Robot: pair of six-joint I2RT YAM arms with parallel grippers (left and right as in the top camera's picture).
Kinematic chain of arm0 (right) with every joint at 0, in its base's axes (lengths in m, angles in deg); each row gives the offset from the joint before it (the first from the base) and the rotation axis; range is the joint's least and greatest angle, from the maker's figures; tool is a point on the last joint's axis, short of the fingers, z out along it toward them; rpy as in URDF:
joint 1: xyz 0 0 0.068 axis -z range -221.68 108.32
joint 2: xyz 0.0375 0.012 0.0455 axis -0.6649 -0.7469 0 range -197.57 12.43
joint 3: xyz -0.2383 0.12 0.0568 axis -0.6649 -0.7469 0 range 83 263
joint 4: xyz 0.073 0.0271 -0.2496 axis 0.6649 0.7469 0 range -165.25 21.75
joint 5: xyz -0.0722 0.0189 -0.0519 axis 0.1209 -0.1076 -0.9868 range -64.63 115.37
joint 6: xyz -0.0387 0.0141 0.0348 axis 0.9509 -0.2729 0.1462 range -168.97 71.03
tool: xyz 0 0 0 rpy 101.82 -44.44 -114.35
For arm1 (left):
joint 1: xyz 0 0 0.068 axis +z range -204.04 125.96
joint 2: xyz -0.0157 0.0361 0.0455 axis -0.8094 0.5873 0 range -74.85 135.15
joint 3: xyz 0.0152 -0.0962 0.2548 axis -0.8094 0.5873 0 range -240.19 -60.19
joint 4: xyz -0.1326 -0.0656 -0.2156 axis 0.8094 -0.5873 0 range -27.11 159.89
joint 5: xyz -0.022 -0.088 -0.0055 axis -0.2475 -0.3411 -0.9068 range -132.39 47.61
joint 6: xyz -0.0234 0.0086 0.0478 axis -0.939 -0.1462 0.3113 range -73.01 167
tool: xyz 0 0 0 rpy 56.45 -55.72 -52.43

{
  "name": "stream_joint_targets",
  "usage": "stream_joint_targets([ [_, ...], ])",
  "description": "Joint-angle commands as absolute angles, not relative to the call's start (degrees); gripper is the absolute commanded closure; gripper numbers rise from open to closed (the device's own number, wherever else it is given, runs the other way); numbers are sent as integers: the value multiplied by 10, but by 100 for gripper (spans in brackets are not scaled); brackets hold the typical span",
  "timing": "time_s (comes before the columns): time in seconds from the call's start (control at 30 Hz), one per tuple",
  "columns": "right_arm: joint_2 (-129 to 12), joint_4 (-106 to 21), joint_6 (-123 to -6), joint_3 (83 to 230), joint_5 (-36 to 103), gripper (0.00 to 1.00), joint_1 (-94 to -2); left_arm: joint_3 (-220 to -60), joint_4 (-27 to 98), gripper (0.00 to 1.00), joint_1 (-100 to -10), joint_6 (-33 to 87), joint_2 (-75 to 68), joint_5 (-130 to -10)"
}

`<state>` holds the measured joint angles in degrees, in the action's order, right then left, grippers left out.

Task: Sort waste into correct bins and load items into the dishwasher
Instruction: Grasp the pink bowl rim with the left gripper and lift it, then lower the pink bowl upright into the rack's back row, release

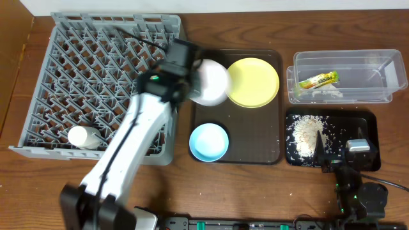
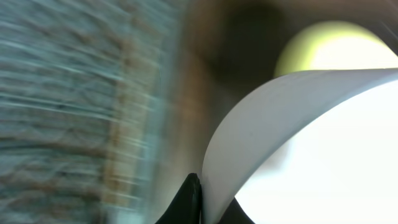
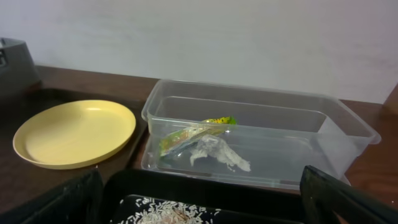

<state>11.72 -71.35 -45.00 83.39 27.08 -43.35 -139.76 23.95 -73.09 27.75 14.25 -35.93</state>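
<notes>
Overhead: clamping the left fingers [image 1: 190,82] on the left rim of the small white bowl [image 1: 213,82], holding it over the rear-left corner of the dark brown serving tray [image 1: 255,137], just beside the right edge of the grey dish rack [image 1: 77,70] and meeting the left edge of the yellow plate [image 1: 255,82]. Showing the light-blue bowl [image 1: 209,142] at the tray's front-left, with bare tray surface to its right. Showing a white cup-like object [image 1: 85,137] lying in the rack's front-left corner, with open peg rows elsewhere. Spreading the right fingers [image 1: 318,152] wide at the front edge of the black tray [image 1: 367,124], gripping nothing, near the whitish crumbs [image 1: 308,134]; clear tub [image 1: 358,61] just behind that tray on the bench [image 1: 268,191].

Left wrist: blurring heavily; pinching the bowl's rim with a dark finger at the bottom edge, rack streaking at left, plate glowing behind.

Right wrist: framing both fingers at the bottom corners, well apart, crumbs between. Showing the yellow-green wrapper [image 3: 193,132] and crumpled tissue [image 3: 217,152] lying in the tub's left half, its right half open, plate just beside its left wall.
</notes>
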Motion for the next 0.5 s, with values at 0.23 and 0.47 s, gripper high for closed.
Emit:
stream_joint_targets([
  [0.23, 119, -711, -457, 833, 273, 1, -428, -1393, 310, 92, -648, 288, 188, 109],
  [0.47, 119, -711, -457, 833, 273, 1, -428, -1393, 375, 92, -646, 344, 276, 200],
])
